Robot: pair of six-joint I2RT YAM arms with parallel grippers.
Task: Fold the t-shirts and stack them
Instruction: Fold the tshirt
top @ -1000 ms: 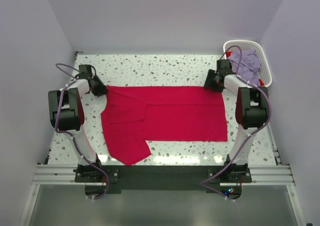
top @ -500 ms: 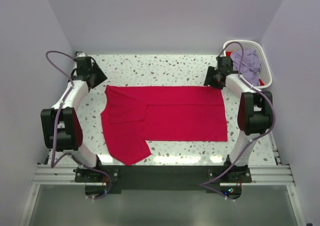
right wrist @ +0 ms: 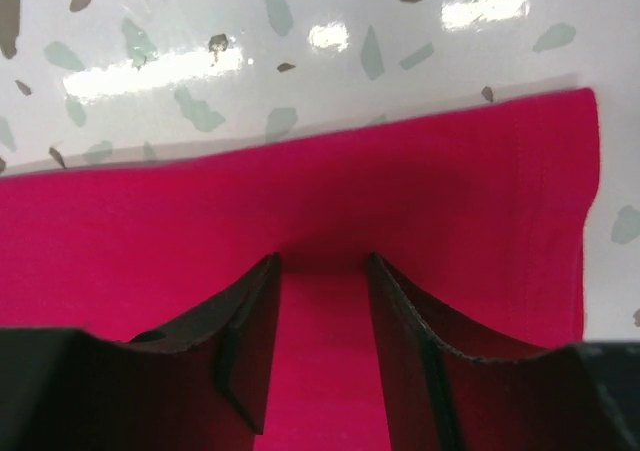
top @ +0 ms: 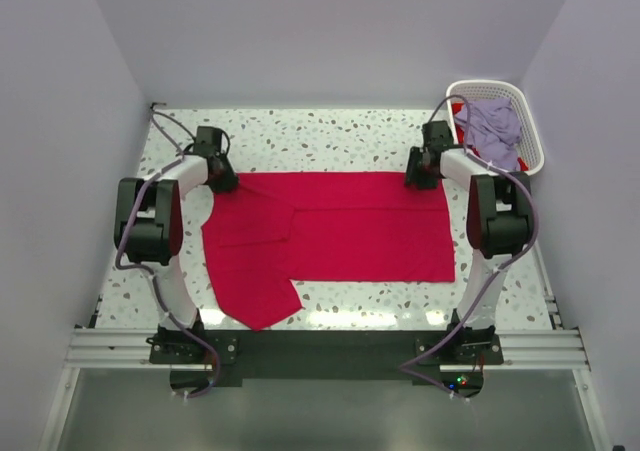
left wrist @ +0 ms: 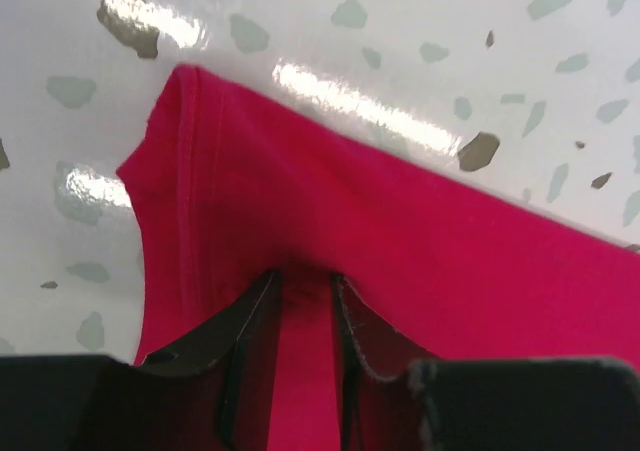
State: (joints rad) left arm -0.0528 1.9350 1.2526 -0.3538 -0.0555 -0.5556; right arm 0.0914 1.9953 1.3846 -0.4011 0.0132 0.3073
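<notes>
A crimson red t-shirt lies spread on the speckled table, its far half folded over and one sleeve sticking out at the near left. My left gripper is at the shirt's far left corner. In the left wrist view its jaws stand narrowly apart with their tips down on the red cloth. My right gripper is at the far right corner. In the right wrist view its jaws are apart and rest on the cloth near the hem. A pale lavender t-shirt lies in the basket.
The white slotted basket stands at the far right corner of the table, with a bit of red cloth beside the lavender one. Grey walls close in the table on the left, right and back. The dark rail with the arm bases runs along the near edge.
The left gripper rose towards the far left corner, then came back down onto the shirt's far left corner. The right gripper shifted slightly left onto the far right corner. The shirt has not moved.
</notes>
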